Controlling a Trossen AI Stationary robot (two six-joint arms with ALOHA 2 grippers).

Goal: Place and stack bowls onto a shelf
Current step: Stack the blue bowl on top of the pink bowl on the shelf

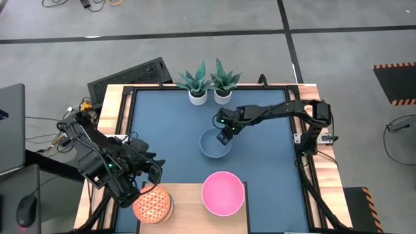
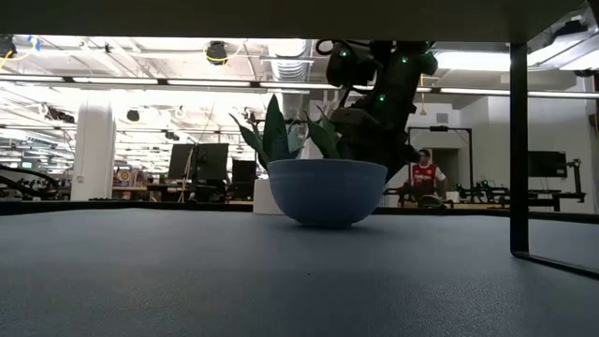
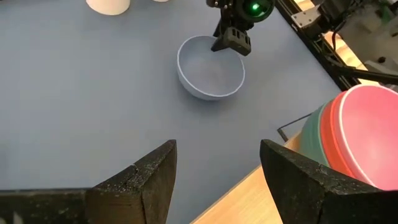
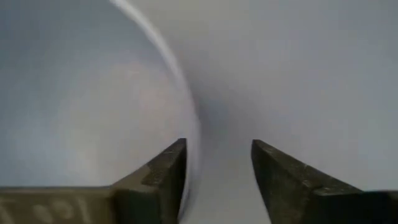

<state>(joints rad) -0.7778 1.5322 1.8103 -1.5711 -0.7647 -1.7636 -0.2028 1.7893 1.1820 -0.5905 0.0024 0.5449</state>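
Observation:
The light blue bowl [image 1: 213, 146] [image 2: 328, 190] [image 3: 211, 74] stands upright on the dark blue tabletop, mid-table. My right gripper [image 1: 223, 138] [image 4: 217, 180] is open and reaches down over its right rim, one finger inside and one outside. The pink bowl [image 1: 223, 193] sits stacked in an orange-red one and a green one [image 3: 313, 132] on the pale wooden shelf [image 1: 188, 211]. The orange-red patterned bowl [image 1: 153, 205] stands on the shelf's left end. My left gripper [image 1: 155, 174] [image 3: 217, 174] is open, above the table just beyond that bowl. My right gripper straddles the light blue bowl's right rim from above, pointing down. The rim runs close along the inner face of one finger [image 4: 165, 180]. Whether it touches, I cannot tell. The bowl rests on the table.
Two white pots with green plants [image 1: 198, 96] [image 1: 222, 95] stand at the table's far edge, just behind the light blue bowl. Wooden side rails [image 1: 114, 110] and black frame bars border the table. A dark upright post [image 2: 519, 140] stands near the low camera. Bare tabletop lies left of the bowl.

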